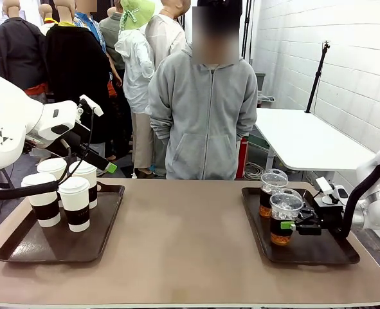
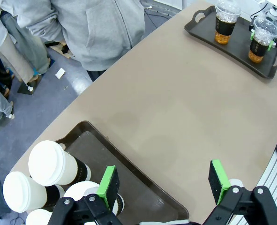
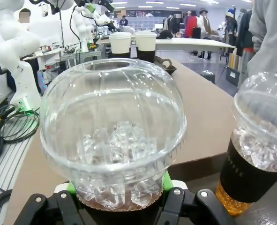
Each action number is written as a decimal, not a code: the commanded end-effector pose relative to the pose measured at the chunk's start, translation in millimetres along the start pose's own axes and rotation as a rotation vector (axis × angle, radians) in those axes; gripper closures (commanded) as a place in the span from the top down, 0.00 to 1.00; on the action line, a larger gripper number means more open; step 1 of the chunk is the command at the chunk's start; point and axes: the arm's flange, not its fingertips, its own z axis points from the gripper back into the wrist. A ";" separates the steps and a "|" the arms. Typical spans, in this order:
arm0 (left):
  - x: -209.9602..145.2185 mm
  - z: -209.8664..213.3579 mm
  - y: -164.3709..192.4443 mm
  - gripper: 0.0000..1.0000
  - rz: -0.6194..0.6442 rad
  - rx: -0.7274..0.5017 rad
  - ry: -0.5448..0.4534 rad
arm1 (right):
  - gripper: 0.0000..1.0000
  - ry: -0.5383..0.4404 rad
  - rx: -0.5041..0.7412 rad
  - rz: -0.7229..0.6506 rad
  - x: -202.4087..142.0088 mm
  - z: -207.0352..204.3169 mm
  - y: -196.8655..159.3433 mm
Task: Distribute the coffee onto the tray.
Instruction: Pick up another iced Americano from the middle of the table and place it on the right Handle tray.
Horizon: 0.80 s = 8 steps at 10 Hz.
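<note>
We see four tall white paper cups with dark sleeves (image 1: 64, 190) on the left brown tray (image 1: 22, 248) and two clear dome-lidded iced coffees (image 1: 278, 205) on the right brown tray (image 1: 318, 254). Right gripper (image 1: 291, 226) pinches the nearer iced coffee (image 3: 112, 140); left gripper (image 2: 164, 180) hangs spread above the tan table (image 1: 183, 244).

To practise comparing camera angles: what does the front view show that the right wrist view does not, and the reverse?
Front view alone: four paper cups together on the left tray, with the open left gripper above.

Right wrist view alone: a close-up of the ice inside the near iced cup.

Shared: the right gripper closed on that cup, the second iced cup beside it.
</note>
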 end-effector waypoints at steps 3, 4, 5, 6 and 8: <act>-1.1 0.0 2.3 1.00 0.003 -0.006 -0.002 | 0.69 -0.043 -0.016 -0.003 -9.3 -4.2 -6.9; -1.1 0.0 2.3 1.00 0.003 -0.006 -0.002 | 0.69 -0.042 -0.022 -0.011 -10.6 -4.5 -7.1; -1.1 0.0 2.3 1.00 0.003 -0.006 -0.002 | 0.69 -0.042 -0.018 -0.023 -12.0 -4.3 -7.7; -1.1 0.0 2.3 1.00 0.003 -0.006 -0.002 | 0.89 -0.037 -0.018 -0.030 -9.8 -5.4 -8.2; -1.1 0.0 2.3 1.00 0.003 -0.006 -0.002 | 1.00 -0.033 -0.012 -0.046 -7.6 -5.5 -6.4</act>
